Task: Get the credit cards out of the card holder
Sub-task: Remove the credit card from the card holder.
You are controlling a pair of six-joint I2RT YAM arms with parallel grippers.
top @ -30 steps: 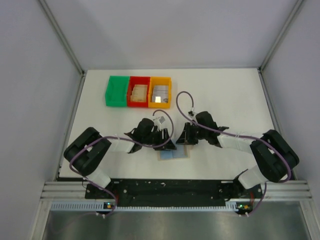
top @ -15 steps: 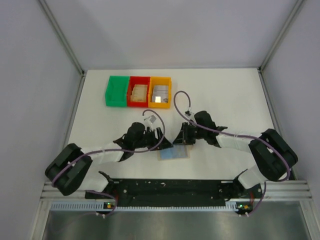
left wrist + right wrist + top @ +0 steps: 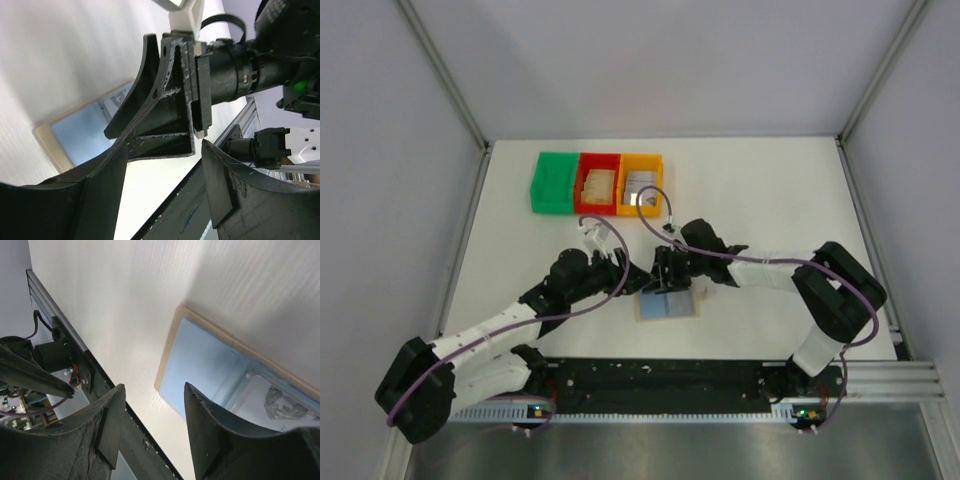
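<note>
One card holder (image 3: 669, 306) lies open and flat, blue lining up, long axis left-right, well on arm-base side of orange bin (image 3: 641, 184). Grey credit cards (image 3: 640, 186) inside that bin. Right gripper (image 3: 665, 282) over holder's bin-facing edge, fingers spread, empty. Left gripper (image 3: 625, 277) just left, likewise spread, empty.

This is a robotics lab test cell. A white table (image 3: 770, 200) sits enclosed by plain grey panel walls (image 3: 670, 60) framed with aluminium posts (image 3: 445, 75). Along the bottom of the frame, an aluminium rail (image 3: 660, 378) carries two cable-wrapped robot arms (image 3: 500, 325). Green (image 3: 553, 182), red (image 3: 599, 184) and orange (image 3: 641, 183) plastic sorting bins stand in a row at upper left of centre.
</note>
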